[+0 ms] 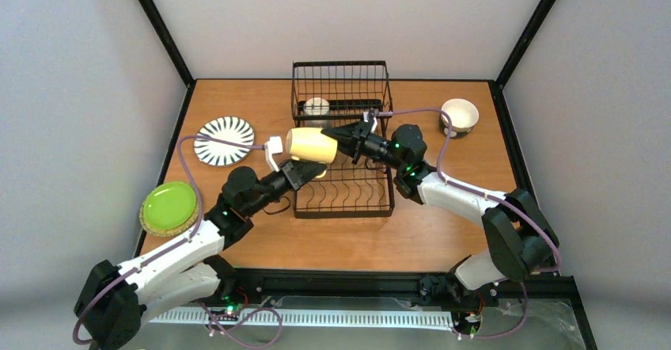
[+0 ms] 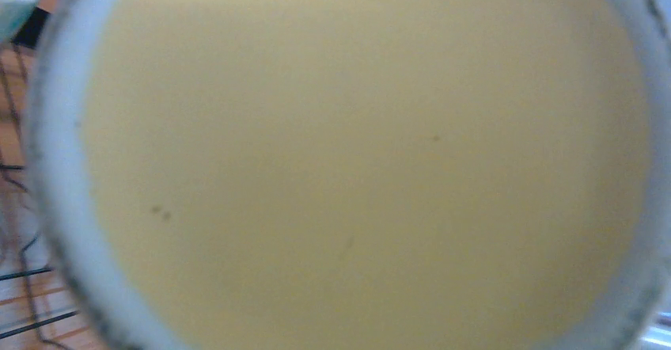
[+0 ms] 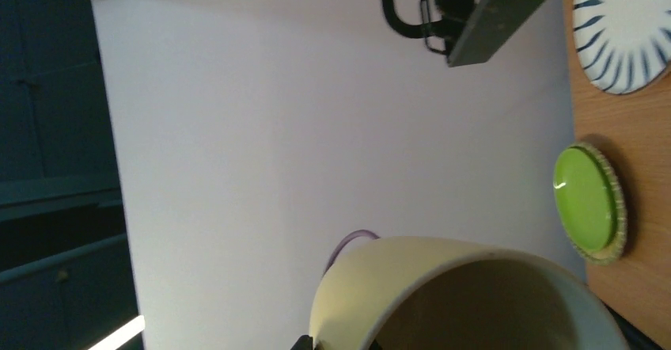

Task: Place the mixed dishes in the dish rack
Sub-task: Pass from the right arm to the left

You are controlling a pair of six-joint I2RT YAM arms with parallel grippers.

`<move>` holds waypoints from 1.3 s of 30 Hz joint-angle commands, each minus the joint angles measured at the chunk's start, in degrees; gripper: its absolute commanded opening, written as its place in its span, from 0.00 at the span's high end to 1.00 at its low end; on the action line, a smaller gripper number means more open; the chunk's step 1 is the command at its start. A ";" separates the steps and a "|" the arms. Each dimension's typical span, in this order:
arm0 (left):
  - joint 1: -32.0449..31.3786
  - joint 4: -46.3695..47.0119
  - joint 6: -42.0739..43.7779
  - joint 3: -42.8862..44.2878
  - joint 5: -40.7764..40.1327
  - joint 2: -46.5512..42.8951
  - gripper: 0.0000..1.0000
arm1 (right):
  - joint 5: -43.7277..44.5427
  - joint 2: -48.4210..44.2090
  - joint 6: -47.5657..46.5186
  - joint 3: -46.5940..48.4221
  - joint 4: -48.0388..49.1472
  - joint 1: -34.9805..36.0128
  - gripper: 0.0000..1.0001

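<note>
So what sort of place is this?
Probably a robot test bench, not a kitchen: a wooden table boxed in by plain white panels, a left arm and right arm bolted at its near edge, and a dish rack set on it.

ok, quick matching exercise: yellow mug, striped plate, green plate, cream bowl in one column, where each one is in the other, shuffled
Things
1. yellow mug
2. striped plate
3. green plate
4. cream bowl

Places
A. far right corner of the table
B. left edge of the table, the dish closest to the arm bases
C. lifted off the table, in the air by the rack
D. flat on the table, far side, left of the rack

Pairs: 1-C, 2-D, 3-B, 4-A
</note>
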 commanded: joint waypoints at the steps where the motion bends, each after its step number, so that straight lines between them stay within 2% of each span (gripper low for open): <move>1: 0.07 1.53 7.67 2.41 -4.11 -3.14 1.00 | -3.25 -0.16 -3.32 -0.82 -9.25 1.61 0.68; 7: 0.09 -1.67 8.67 2.35 -6.13 -5.22 1.00 | -1.76 -1.75 -6.95 -0.49 -12.53 0.97 0.54; 13: 0.03 -5.23 9.74 2.76 -7.93 -6.59 1.00 | -0.90 -3.05 -9.40 -0.58 -14.67 0.40 0.47; 32: 0.09 -14.89 12.34 4.22 -11.16 -9.70 1.00 | 3.91 -9.17 -18.10 -2.51 -24.10 -1.78 0.43; 35: 0.09 -16.73 13.07 4.85 -11.16 -8.95 1.00 | 6.61 -11.27 -22.09 -1.73 -28.45 -1.97 0.43; 39: 0.05 -20.28 14.55 6.22 -11.12 -6.56 1.00 | 13.49 -14.26 -31.60 2.50 -38.89 -1.97 0.43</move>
